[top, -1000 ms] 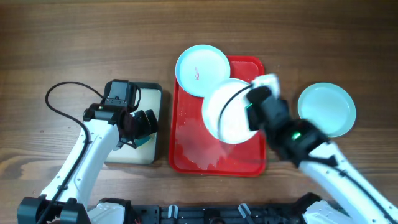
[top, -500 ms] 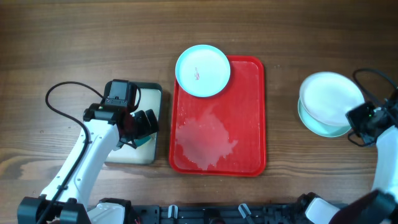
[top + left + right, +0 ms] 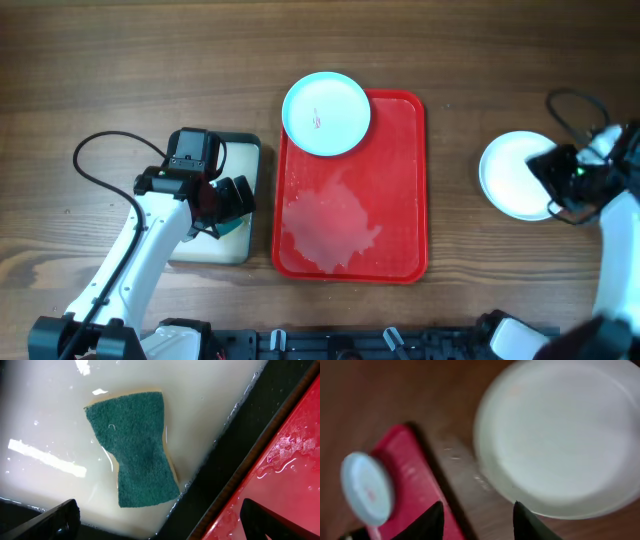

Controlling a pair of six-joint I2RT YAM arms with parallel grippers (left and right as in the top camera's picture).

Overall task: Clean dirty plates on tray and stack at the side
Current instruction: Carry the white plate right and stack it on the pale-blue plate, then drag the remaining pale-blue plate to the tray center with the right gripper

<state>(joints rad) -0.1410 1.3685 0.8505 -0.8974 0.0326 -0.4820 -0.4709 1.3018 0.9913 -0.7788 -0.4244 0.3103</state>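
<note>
A pale blue plate (image 3: 326, 113) with a small red smear lies across the far left corner of the wet red tray (image 3: 400, 200). A white plate (image 3: 512, 175) lies on the table right of the tray; whatever is under it is hidden. My right gripper (image 3: 556, 180) is open and empty at that plate's right edge. The right wrist view shows the white plate (image 3: 560, 435), the tray (image 3: 415, 485), the blue plate (image 3: 367, 487) and my open fingers (image 3: 477, 522). My left gripper (image 3: 230, 205) hangs open and empty (image 3: 160, 527) over a green sponge (image 3: 137, 452).
The sponge lies in milky water in a dark-rimmed grey pan (image 3: 240, 142) left of the tray. A black cable (image 3: 95, 160) loops above the table by the left arm. Another cable (image 3: 565, 100) arcs above the right gripper.
My right arm carried the white plate from over the tray to the right, set it on the pale blue plate there and let go. The left arm has not moved.
</note>
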